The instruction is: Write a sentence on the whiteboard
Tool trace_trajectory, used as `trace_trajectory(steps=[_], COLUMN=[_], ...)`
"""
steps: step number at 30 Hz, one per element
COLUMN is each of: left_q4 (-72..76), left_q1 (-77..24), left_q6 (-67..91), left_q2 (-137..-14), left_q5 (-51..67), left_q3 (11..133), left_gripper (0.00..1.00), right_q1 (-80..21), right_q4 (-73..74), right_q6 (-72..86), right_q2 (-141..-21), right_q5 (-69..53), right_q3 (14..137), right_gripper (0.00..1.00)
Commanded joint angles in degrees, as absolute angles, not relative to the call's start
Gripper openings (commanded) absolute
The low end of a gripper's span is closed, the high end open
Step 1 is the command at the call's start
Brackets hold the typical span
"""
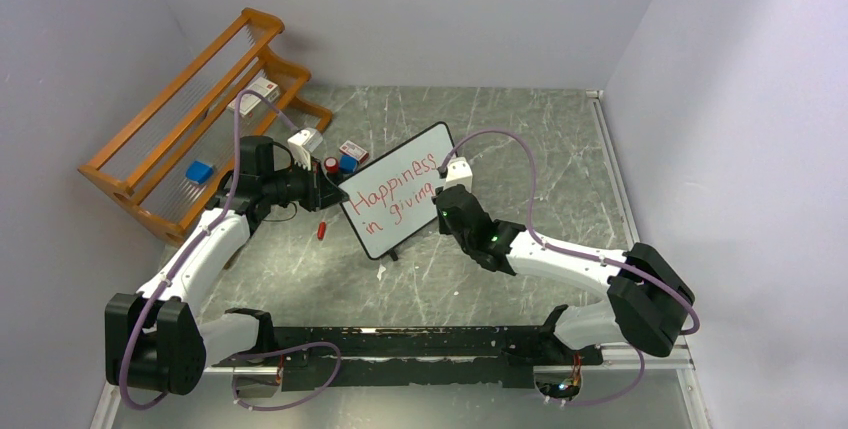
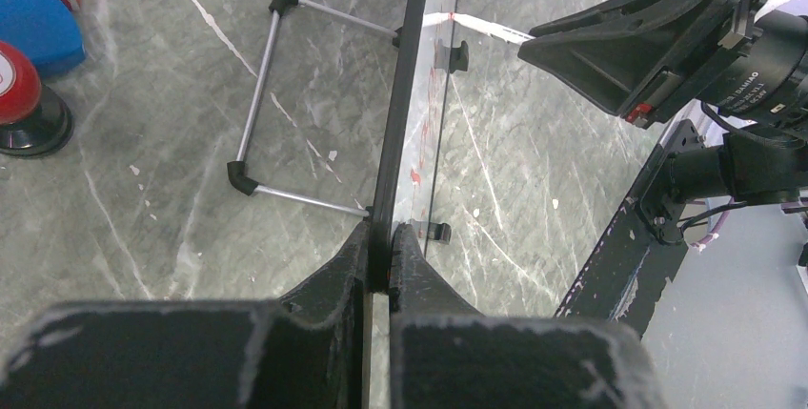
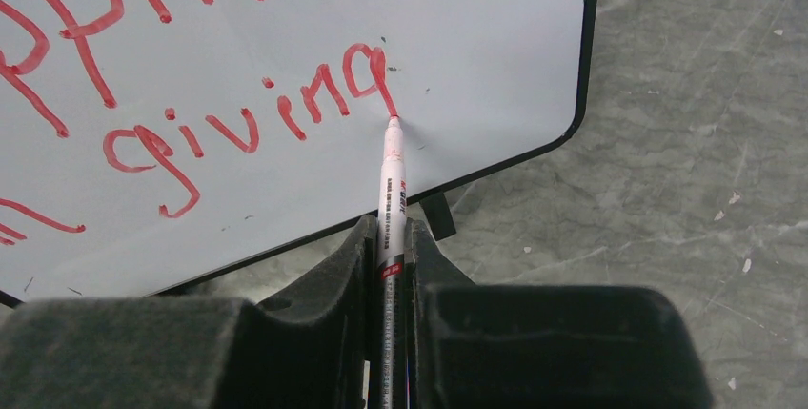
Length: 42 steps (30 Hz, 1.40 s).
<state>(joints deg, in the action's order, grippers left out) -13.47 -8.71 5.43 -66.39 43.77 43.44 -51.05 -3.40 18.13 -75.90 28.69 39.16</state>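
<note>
Grey marble tabletop (image 1: 560, 149); right gripper (image 3: 389, 242) pinches the marker (image 3: 393, 171), pointing twelve o'clock, tip touching the whiteboard (image 3: 476, 37) at the end of the sentence (image 1: 398, 192); left gripper (image 2: 381, 256) clamps its edge.

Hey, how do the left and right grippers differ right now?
The left gripper clamps the whiteboard by its black frame edge; the right gripper holds a marker. Left meets the board edge-on; right faces it, marker tip touching the last letter of the sentence. Both are shut on something.
</note>
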Motion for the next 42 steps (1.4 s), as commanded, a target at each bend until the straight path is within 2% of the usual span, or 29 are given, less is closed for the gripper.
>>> trace_trajectory(steps=[1, 19, 31, 42], left_q4=[-19.42, -19.41, -19.51, -19.43], left_q1=[-8.60, -8.61, -8.61, -8.61], left_q6=[1.58, 1.58, 1.67, 1.67], left_q2=[-68.12, -68.16, -68.07, -67.99], left_q5=[36.74, 36.81, 36.47, 36.47], left_q3=[41.92, 41.92, 42.01, 41.92], left_gripper=[0.05, 0.05, 0.05, 0.05], right_q1=[-50.62, -51.02, -50.80, -47.88], right_q4=[-3.04, -3.52, -2.61, -3.47], right_q6=[19.38, 19.71, 19.30, 18.94], right_q2=[-75.97, -74.38, -68.32, -69.87], right_q5=[26.79, 22.60, 26.15, 27.12], right_q3=[38.26, 38.89, 37.71, 37.96], right_gripper=[0.00, 0.00, 0.00, 0.00])
